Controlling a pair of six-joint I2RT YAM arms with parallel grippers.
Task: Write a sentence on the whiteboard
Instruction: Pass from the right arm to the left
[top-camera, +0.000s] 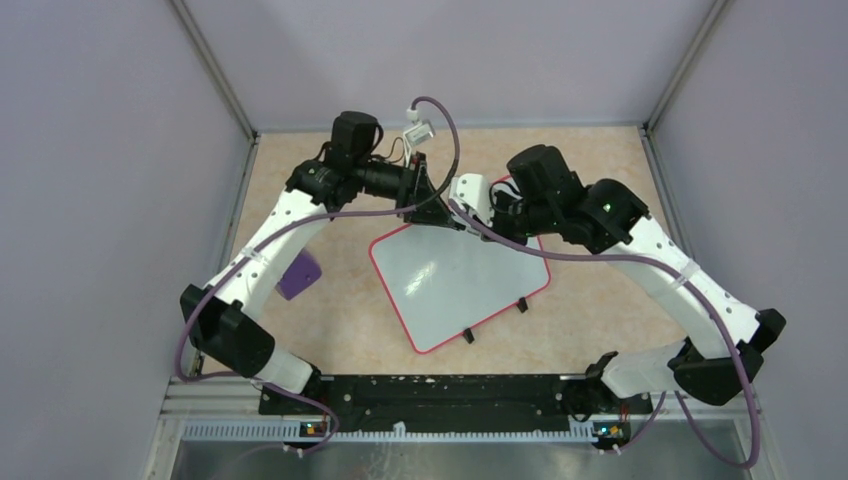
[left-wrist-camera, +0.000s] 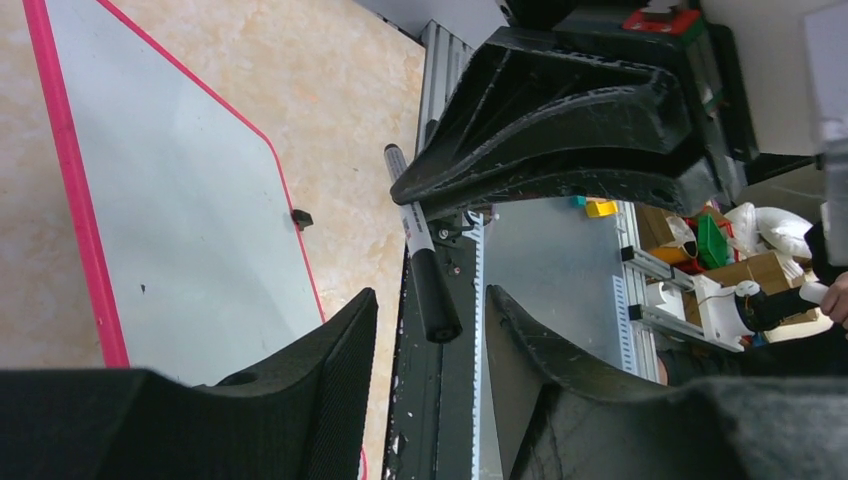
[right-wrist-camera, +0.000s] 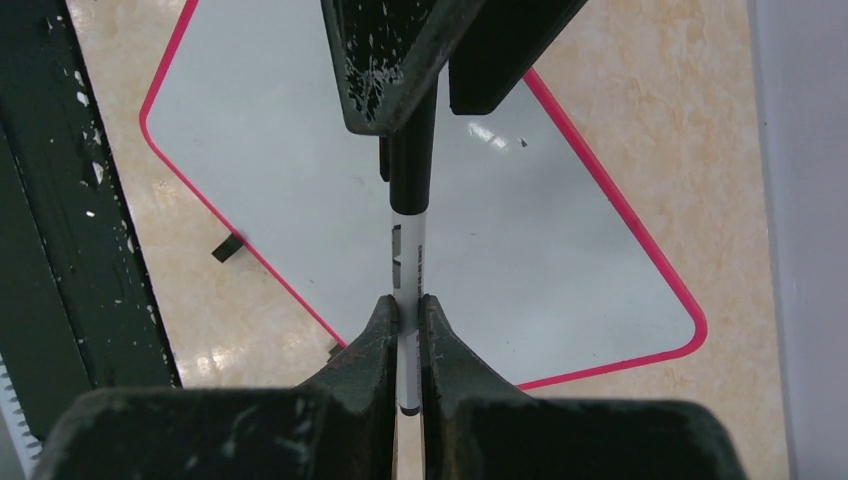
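Marker (right-wrist-camera: 408, 250) bridges the two grippers, held above the far edge of the whiteboard (top-camera: 460, 285). The right gripper (right-wrist-camera: 408, 310) is clamped on the marker's white barrel, its fingers pressed against it on both sides with only the barrel between them. The black end of the marker reaches across to the left gripper (left-wrist-camera: 430, 300), whose fingers (left-wrist-camera: 335, 345) are partly open. That black end sits in the gap between them, with space showing on each side in the left wrist view, so the left gripper grips nothing.

The whiteboard lies flat at the middle of the table (top-camera: 600, 290), turned at an angle so one corner points near and left. Its red-pink rim runs all round the parts in view, and its far right corner is hidden under the right arm. Two small black feet (top-camera: 521, 305) stick out from its near right edge. Its glossy face shows white with a light glare and a tiny dark speck.

A purple block (top-camera: 298, 274) lies left of the whiteboard, apart from it and partly under the left arm.
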